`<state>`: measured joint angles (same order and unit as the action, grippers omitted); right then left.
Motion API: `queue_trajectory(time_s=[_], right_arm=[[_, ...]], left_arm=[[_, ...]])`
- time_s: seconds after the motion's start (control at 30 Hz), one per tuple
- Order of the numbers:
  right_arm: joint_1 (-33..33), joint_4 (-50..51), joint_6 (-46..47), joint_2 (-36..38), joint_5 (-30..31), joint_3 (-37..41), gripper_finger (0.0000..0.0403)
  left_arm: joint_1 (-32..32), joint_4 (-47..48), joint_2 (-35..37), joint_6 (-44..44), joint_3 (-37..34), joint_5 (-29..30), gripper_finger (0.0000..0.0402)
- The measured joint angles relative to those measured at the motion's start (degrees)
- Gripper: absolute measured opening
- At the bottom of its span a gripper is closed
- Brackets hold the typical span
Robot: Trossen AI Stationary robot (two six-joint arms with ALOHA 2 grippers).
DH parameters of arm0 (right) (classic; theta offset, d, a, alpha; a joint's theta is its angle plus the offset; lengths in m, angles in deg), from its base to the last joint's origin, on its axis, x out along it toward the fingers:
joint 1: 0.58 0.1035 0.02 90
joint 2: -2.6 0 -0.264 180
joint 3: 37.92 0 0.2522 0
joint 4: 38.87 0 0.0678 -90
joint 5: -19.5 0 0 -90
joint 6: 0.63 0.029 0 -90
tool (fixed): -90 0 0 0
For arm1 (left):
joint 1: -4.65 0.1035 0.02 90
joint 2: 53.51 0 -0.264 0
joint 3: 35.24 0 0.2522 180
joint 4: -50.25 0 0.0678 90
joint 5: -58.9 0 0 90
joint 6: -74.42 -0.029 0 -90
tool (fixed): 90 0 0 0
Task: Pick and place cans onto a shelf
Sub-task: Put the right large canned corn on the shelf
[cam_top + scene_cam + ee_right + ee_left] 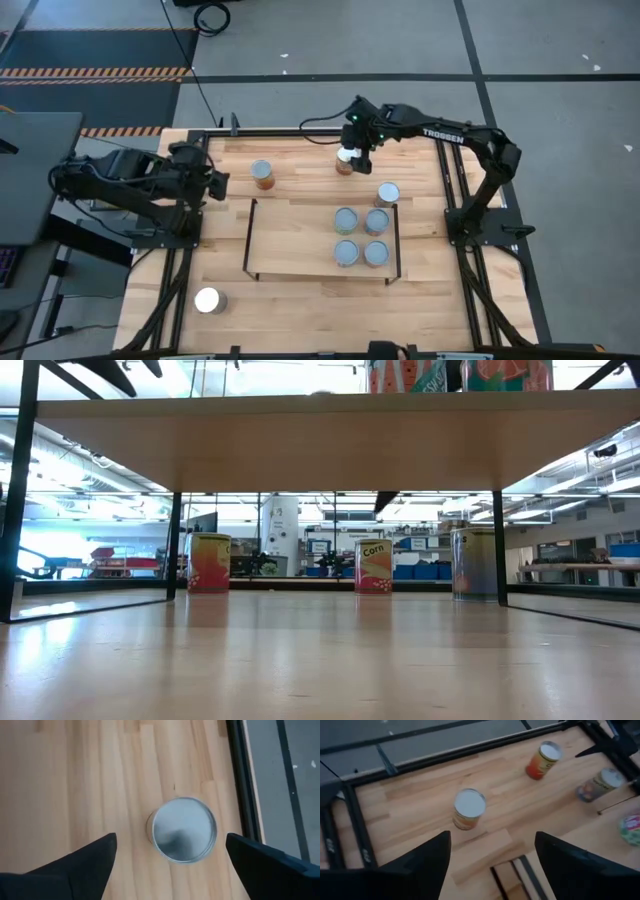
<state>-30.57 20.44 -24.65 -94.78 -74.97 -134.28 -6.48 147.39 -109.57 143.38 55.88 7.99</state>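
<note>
The right gripper [352, 155] is hovering over a can [184, 829] at the far edge of the desk [300, 310], its jaws standing spread wide to either side of the silvery lid without touching it. The left gripper [215, 183] is waiting near the desk's left rim, jaws also spread, empty. Four cans [361, 237] are sitting on the shelf [300, 250] at its right end. One can [388, 194] is standing just beyond the shelf, another [262, 173] farther left, another [208, 300] near the front-left corner.
</note>
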Motion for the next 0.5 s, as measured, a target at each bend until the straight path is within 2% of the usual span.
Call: queue_trajectory(time_s=[0.27,0.5], right_arm=[[-1.37,-8.00,1.21,-0.14,-2.93,3.10,0.0397],[-1.52,-8.87,4.42,-5.30,-3.09,2.01,0.0399]], left_arm=[[5.61,-0.12,1.05,-10.09,0.01,0.32,0.0294],[11.03,-1.49,1.47,-18.94,0.02,-0.98,0.0293]])
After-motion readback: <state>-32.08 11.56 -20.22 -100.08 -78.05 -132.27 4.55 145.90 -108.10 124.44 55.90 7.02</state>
